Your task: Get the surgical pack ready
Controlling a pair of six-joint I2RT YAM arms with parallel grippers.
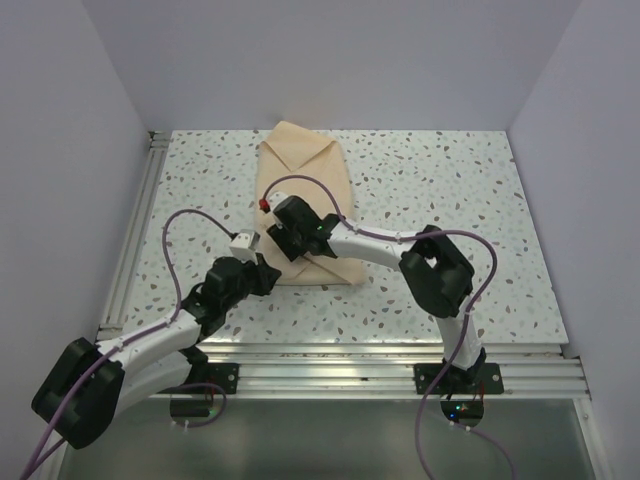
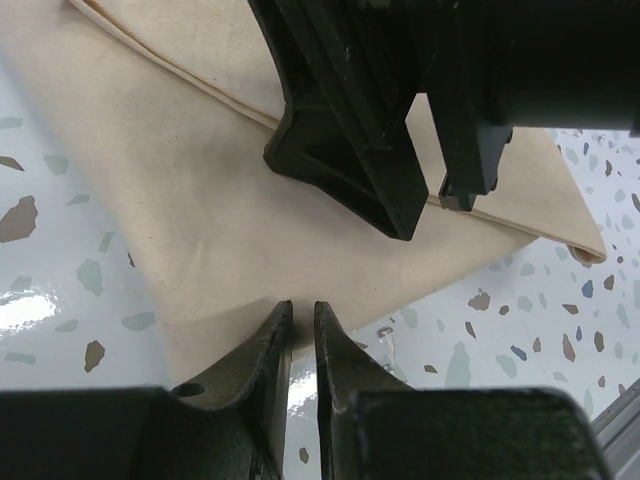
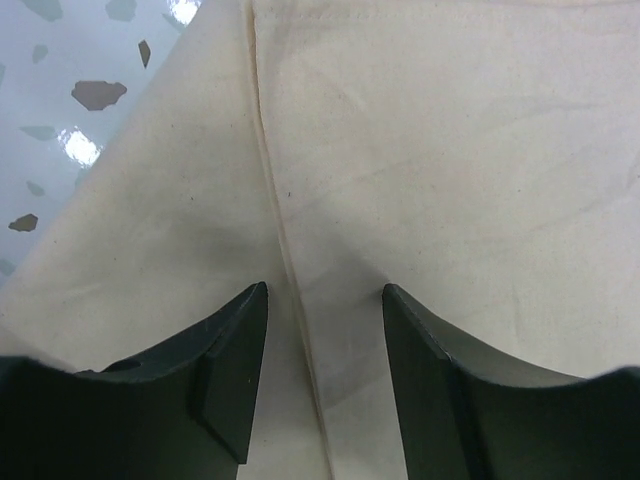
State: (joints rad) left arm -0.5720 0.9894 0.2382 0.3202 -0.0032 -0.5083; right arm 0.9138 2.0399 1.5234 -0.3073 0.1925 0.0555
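Wrap sheet point(image 1: 305, 170): plain beige-tan cloth, folded into long flat bundle w/ envelope-style flaps at far end, lying lengthwise from far edge of tabletop point(image 1: 440, 190) to past mid, a bit left of centre; contents not visible. Right gripper point(image 3: 325, 300) over bundle's near part, fingers spread wide either side of a stitched fold seam point(image 3: 275, 200); left gripper point(image 2: 303, 315) at bundle's near-left corner, fingers all but together, thin slit only, can't tell if cloth nipped. Tabletop glossy white w/ grey-brown speckle, alu rails point(image 1: 330, 360) along near & left edges, plain white walls point(image 1: 330, 60) on three sides.
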